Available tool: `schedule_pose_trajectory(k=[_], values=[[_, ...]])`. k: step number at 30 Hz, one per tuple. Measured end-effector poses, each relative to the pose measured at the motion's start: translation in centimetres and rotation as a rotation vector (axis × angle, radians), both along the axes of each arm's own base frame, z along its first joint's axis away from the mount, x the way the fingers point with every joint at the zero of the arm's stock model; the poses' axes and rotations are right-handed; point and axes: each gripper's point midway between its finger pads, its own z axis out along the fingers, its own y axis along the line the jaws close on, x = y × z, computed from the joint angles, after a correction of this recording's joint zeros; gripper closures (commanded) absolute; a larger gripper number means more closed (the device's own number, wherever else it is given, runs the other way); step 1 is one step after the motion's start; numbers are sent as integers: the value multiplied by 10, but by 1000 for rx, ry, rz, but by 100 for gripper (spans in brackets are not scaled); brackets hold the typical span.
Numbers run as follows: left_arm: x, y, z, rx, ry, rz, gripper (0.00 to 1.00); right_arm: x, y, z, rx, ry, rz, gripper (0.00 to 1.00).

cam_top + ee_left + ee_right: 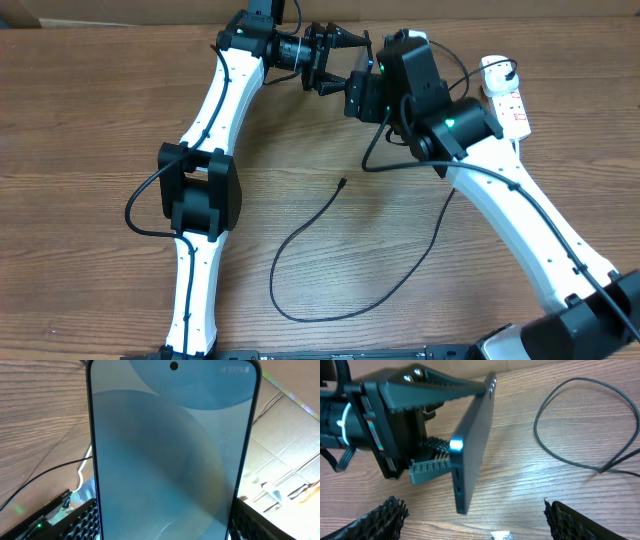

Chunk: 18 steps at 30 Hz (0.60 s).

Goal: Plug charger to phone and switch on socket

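Charger (273, 280) lies loose on the tabletop (90, 110), not plugged into the phone (472, 445). Its plug tip (343, 182) sits between the two arms, on the base side of both sets of jaws, touching nothing else. The last stretch of cable runs diagonally from the tip toward the left arm (215, 110). It then loops round and goes back up under the right arm (500, 200) toward the socket (505, 95).

The phone is off the tabletop, clamped across its width in the left jaws. Its screen (172, 450) is lit and faces the left wrist camera, punch-hole end away from the palm. The right wrist view shows it nearly edge-on, with a small slot (458, 489) on the near edge. Can't tell if that's the charge port.

Right jaws are wide apart and empty, hovering just beside the phone at the far middle of the tabletop.

Key geometry: the plug tip is nearer the right jaws than the left, and the left is busy with the phone. My read: the right arm needs to pull toward its base and drop to the tip. It should pinch just behind the plug, across that diagonal, then line it up with the phone's port end. Risk: the thin cable lies flat on the wood, so it's easy to miss or twist.

The socket sits far right, beside the right arm. Switch state isn't readable.
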Motion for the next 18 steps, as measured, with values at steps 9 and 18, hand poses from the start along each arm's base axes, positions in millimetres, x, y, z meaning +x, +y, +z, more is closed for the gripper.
schedule_pose_trajectory(k=[9, 18], values=[[0, 0, -1, 4, 8, 2, 36, 15, 13, -16, 13, 22, 14, 23], [0, 0, -1, 5, 20, 5, 35, 21, 9, -11, 24, -5, -34, 29]])
